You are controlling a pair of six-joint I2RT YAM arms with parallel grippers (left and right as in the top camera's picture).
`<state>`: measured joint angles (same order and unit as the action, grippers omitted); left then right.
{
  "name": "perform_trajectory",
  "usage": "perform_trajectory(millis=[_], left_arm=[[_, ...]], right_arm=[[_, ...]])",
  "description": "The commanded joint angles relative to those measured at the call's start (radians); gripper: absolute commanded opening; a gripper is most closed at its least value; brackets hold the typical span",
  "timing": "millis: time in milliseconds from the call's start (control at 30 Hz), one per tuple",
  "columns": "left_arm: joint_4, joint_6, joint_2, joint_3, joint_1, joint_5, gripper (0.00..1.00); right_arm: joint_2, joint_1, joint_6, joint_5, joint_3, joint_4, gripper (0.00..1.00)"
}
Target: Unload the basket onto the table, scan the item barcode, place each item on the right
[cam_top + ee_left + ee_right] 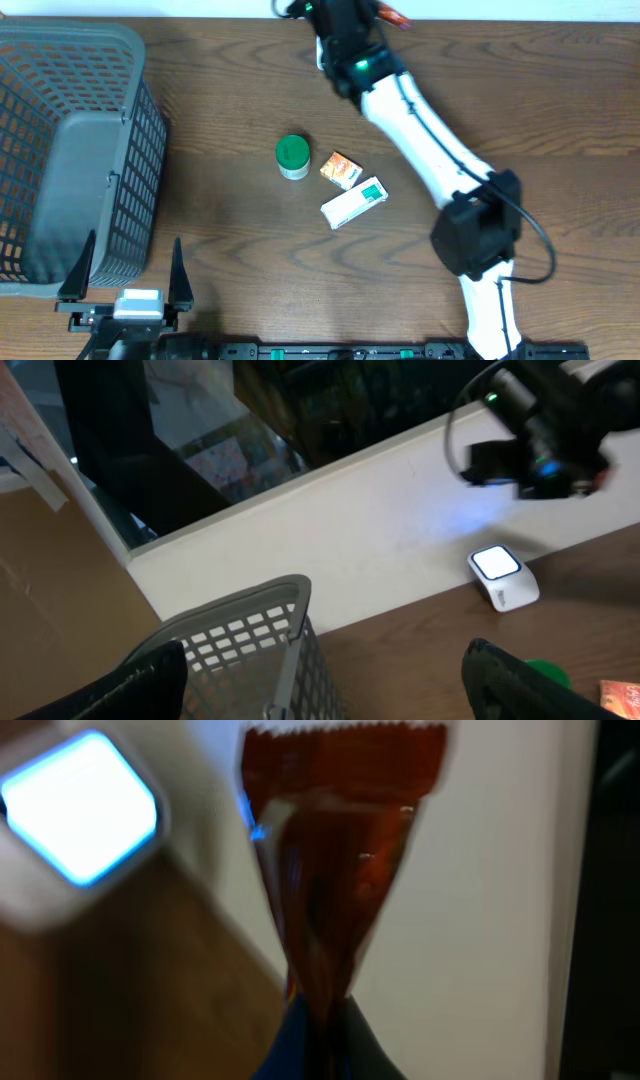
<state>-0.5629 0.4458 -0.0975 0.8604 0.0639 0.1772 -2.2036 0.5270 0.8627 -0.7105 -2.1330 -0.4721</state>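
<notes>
Red packet [340,870] beside glowing scanner [80,810], right-wrist view

A crinkled red-brown packet [335,870] is held up in the right gripper, pinched at its bottom, just beside the white scanner [75,815], whose window glows.

Red packet [340,870] blurred, scanner [78,815] cut by left edge, basket [145,170] cropped at overhead's left

You face a mock shop checkout set up indoors. The wood-grain worktop [230,260] carries a grey plastic shopping basket [145,150], a small white scanner [503,578] with a lit window, and small packaged goods: a green-lidded jar [292,156], an orange packet [341,169] and a white box [353,203]. Behind them are a white sill [380,530] and dark glass [330,400].
</notes>
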Motion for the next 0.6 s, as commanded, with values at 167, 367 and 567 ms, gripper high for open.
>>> perform_trajectory(millis=[167, 367, 567], left_arm=[[0.019, 0.006, 0.016, -0.002, 0.005, -0.005, 0.87], [0.018, 0.006, 0.016, -0.002, 0.005, -0.005, 0.87], [0.018, 0.005, 0.016, -0.002, 0.005, -0.005, 0.87]], right_arm=[[0.005, -0.296, -0.495, 0.063, 0.028, -0.465, 0.01], [0.005, -0.576, -0.699, 0.092, 0.169, -0.566, 0.01], [0.005, -0.88, -0.859, 0.091, 0.428, -0.492, 0.01]])
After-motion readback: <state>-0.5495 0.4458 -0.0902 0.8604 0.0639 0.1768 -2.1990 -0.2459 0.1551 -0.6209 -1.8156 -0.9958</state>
